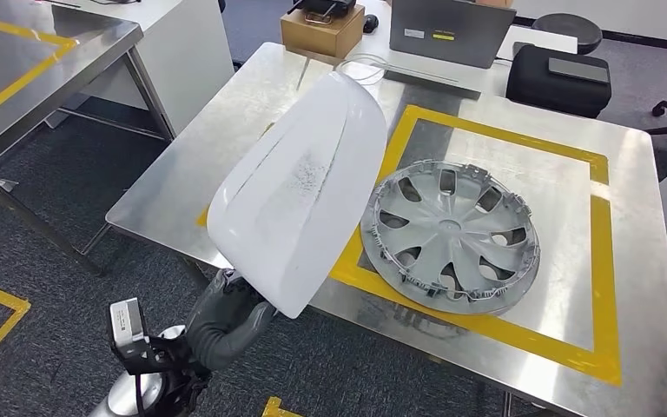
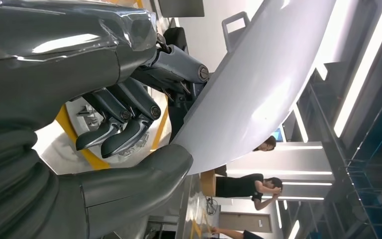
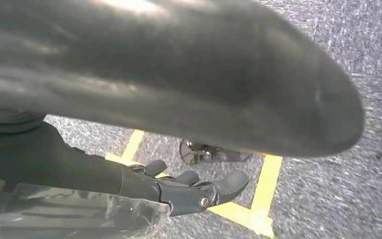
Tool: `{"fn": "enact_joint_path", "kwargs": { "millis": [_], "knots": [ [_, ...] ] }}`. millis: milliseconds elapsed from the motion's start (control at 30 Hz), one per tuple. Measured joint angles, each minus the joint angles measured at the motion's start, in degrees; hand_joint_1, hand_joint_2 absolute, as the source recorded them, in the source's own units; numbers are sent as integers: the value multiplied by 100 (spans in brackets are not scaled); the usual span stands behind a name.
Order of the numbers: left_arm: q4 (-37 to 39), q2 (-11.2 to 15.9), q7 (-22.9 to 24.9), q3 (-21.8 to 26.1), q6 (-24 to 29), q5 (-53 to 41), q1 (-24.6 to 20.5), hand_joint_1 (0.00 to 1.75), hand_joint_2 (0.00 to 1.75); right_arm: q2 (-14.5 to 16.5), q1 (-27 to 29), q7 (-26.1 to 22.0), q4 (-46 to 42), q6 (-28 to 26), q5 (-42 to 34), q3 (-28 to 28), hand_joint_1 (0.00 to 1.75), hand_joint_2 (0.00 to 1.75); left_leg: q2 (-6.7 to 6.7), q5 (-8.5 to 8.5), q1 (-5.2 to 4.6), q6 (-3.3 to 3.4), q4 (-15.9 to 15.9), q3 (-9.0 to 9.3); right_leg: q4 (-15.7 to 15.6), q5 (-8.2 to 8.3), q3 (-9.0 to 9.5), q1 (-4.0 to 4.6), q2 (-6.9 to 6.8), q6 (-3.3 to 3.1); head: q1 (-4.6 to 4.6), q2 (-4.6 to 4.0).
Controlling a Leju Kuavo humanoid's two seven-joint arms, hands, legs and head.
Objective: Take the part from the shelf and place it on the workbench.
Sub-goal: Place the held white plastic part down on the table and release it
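Observation:
A large white curved shell part (image 1: 300,187) hangs tilted over the near left edge of the steel workbench (image 1: 504,156). My left hand (image 1: 226,317) grips its lower end from below. In the left wrist view the thumb and dark fingers (image 2: 124,119) clamp the rim of the white part (image 2: 258,84). My right hand (image 3: 189,189) hangs over the grey carpet, fingers loosely apart, holding nothing.
A silver hubcap (image 1: 450,234) lies inside the yellow taped frame (image 1: 604,261) on the workbench. Behind it stand a cardboard box (image 1: 321,30), a grey laptop (image 1: 447,30) and a black case (image 1: 560,78). Another steel table (image 1: 35,61) is at the left. People (image 2: 243,186) are nearby.

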Motion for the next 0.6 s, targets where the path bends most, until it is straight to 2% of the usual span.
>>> {"fn": "enact_joint_path", "kwargs": {
  "millis": [33,100,167,200,233,267,300,333,367,400,500,567,600],
  "knots": [
    [3,-8,5,-3,10,3,-11,175,175,1,3,0,1,-1,-4,-6,0,0,15,33,9,47,-40,20,105,-67,-55,2,-32,4,7,0],
    [21,-21,27,-9,60,4,-24,175,175,2,0,1,5,-1,-12,-21,0,0,50,79,10,112,-92,29,724,-370,-351,3,-107,-50,18,0],
    [55,-25,50,-17,161,-44,-22,175,175,4,11,2,18,2,-22,-32,0,0,68,90,-15,129,-89,5,1500,-665,-703,2,-131,-80,19,0],
    [77,-27,57,-20,238,-111,-18,175,175,7,23,4,31,6,-29,-36,0,0,74,93,-26,133,-86,-2,1678,-710,-779,2,-135,-63,18,0],
    [100,-32,61,-19,343,-220,-15,175,175,10,37,5,49,19,-38,-42,0,0,76,94,-33,134,-79,-6,1606,-661,-728,2,-140,-27,18,0],
    [124,-42,62,-16,475,-365,-11,175,175,14,48,5,70,42,-47,-51,0,0,77,92,-40,131,-67,-8,1306,-540,-561,2,-150,15,19,0],
    [145,-60,62,-6,636,-542,-10,175,175,17,52,5,95,73,-61,-61,0,0,77,87,-45,123,-50,-10,857,-391,-314,3,-172,43,20,0],
    [168,-85,64,10,848,-777,-12,175,175,25,54,4,125,111,-77,-72,0,0,76,76,-64,106,-26,-15,439,-261,-92,11,-196,47,19,0],
    [190,-115,71,27,1089,-1043,-18,175,175,37,54,3,158,147,-92,-81,0,0,76,65,-78,86,-6,-22,151,-178,56,18,-213,29,16,0],
    [216,-148,91,48,1377,-1371,-28,175,175,55,55,4,199,179,-104,-89,0,0,75,59,-91,65,7,-28,7,-141,123,29,-224,-1,13,0],
    [372,-265,256,110,2300,-2435,-110,175,175,138,64,10,362,272,-111,-106,0,0,71,44,-79,-10,38,-58,-27,-101,129,20,-214,-86,8,0],
    [597,-355,405,159,2912,-3103,-257,175,175,203,55,16,501,343,-102,-121,0,0,61,-161,-47,-87,330,-192,-44,-70,145,-20,-211,-137,-9,0],
    [764,-393,469,177,3203,-3409,-360,175,175,233,48,17,572,373,-89,-129,0,0,55,-345,-22,-129,645,-332,-43,-61,140,-23,-211,-151,-17,0]
  ]
}}
